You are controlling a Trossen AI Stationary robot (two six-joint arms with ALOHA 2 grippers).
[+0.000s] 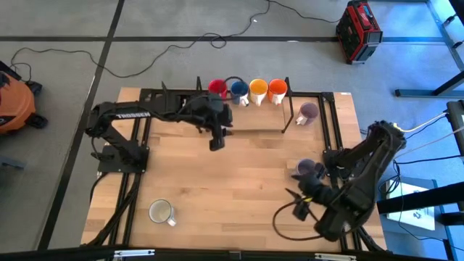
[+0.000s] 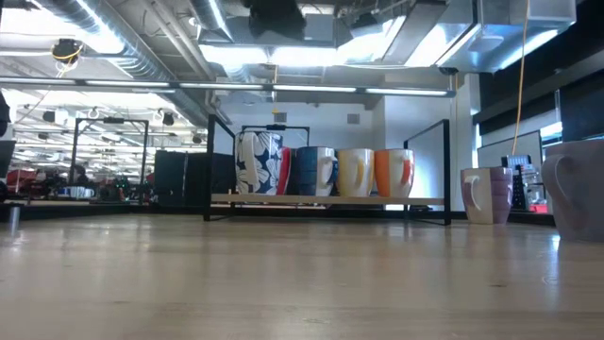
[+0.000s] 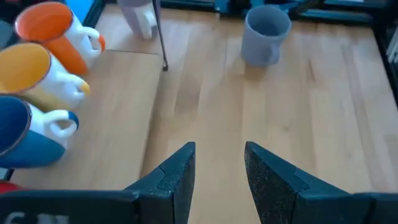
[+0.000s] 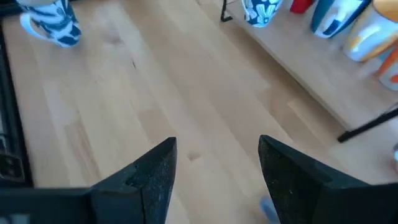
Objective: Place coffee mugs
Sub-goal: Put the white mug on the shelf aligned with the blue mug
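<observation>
Overhead, four mugs stood on rack (image 1: 250, 132) at tabletop's (image 1: 232, 196) far edge: red mug (image 1: 216, 88), blue mug (image 1: 238, 90), yellow-orange mug (image 1: 258, 90), orange mug (image 1: 277, 90); two purple mugs (image 1: 308, 113) right; white mug (image 1: 160, 212) near front; left tool (image 1: 216, 143) open, empty, by rack; right tool (image 1: 293, 194) open, empty; ceramic judged rigid, slick, breakable; rim grip safest.

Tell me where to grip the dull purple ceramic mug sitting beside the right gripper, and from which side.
Probably take the dull purple ceramic mug by its rim wall from straight above: it stands upright with its mouth open upward. The open right gripper sits just beside it and is closest. Which way the handle points I cannot tell, so avoid relying on it.
</observation>
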